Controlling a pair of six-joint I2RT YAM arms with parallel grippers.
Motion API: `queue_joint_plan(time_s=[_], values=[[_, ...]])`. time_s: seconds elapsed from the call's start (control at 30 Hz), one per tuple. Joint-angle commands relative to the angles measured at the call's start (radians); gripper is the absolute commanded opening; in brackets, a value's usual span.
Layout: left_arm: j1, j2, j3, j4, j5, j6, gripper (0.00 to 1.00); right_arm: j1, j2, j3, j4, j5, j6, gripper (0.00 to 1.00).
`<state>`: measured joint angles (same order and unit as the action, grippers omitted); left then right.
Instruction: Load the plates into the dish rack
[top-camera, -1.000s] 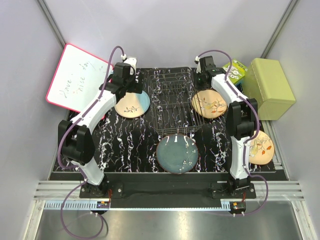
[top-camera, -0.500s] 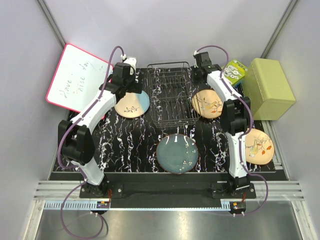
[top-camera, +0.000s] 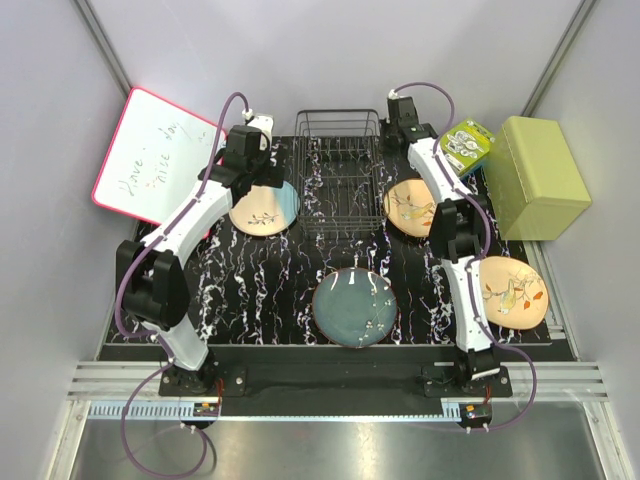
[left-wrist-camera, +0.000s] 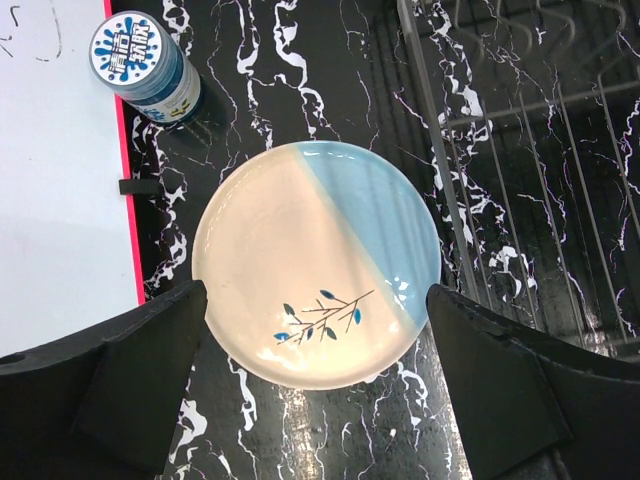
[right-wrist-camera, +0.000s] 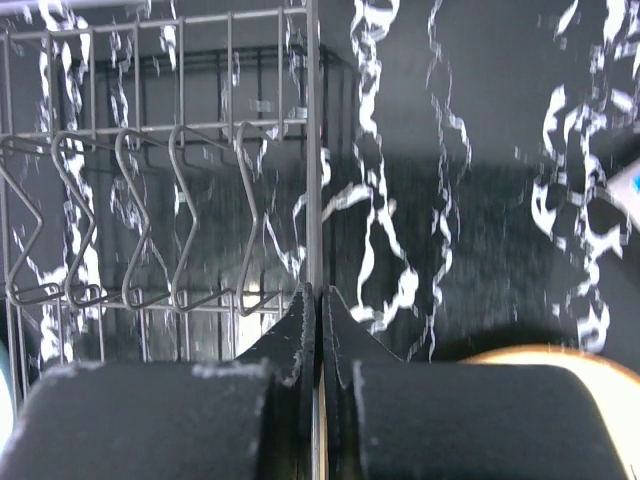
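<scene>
Ceramic is setting the terms here, as I am judging it: each plate is looking stiff, glazed and slick, weighty enough to be slipping out of a shallow pinch and brittle enough to be chipping against wire. The beige-and-blue plate (left-wrist-camera: 300, 270) is lying flat on the marbled mat (top-camera: 290, 290), just left of the dish rack (top-camera: 340, 180). The first tan plate (top-camera: 410, 207) is lying just right of the rack, partly under the right arm. The dark blue-grey plate (top-camera: 354, 307) is sitting near the front centre, and the second tan plate (top-camera: 515, 292) is resting at the mat's right edge. None is standing in the rack yet. With every plate lying face up, the rim is offering the only purchase, so one finger is probably needing to go under the lip while the other is pressing on top, before the plate is being tipped on edge for a slot.

The left gripper (left-wrist-camera: 315, 295) is hovering over the beige-and-blue plate with its jaws spread wide, one finger to each side of the rim. The right gripper (right-wrist-camera: 318, 300) is pinching fully closed on the rack's right side wire. Further out, a whiteboard (top-camera: 150, 160) is leaning at the left, a small can (left-wrist-camera: 145, 60) is standing beside it, and a green box (top-camera: 540, 175) is sitting at the right
</scene>
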<state>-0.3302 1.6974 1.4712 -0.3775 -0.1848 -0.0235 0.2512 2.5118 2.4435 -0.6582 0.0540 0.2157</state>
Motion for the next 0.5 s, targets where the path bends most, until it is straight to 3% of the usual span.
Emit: queue_joint_plan(time_s=[0.0,0.13,0.17,0.3,0.4,0.47], values=[[0.002,-0.041,0.026,0.005,-0.012,0.014,0.99,-0.020,0.088,0.167,0.026,0.029,0.028,0.00],[0.002,-0.041,0.023,0.003,-0.022,0.017,0.99,-0.024,0.088,0.166,0.022,0.027,0.018,0.00],[0.002,-0.042,0.021,0.006,-0.024,0.017,0.99,-0.026,0.072,0.146,0.022,0.023,0.010,0.20],[0.002,-0.059,0.003,0.006,-0.018,0.014,0.99,-0.033,-0.039,0.052,0.009,-0.057,-0.030,0.62],[0.005,-0.110,-0.040,0.006,-0.007,0.017,0.99,-0.053,-0.189,-0.072,-0.012,-0.158,-0.052,0.76],[0.014,-0.169,-0.115,0.009,0.048,0.017,0.99,-0.069,-0.336,-0.214,-0.012,-0.184,-0.062,0.78]])
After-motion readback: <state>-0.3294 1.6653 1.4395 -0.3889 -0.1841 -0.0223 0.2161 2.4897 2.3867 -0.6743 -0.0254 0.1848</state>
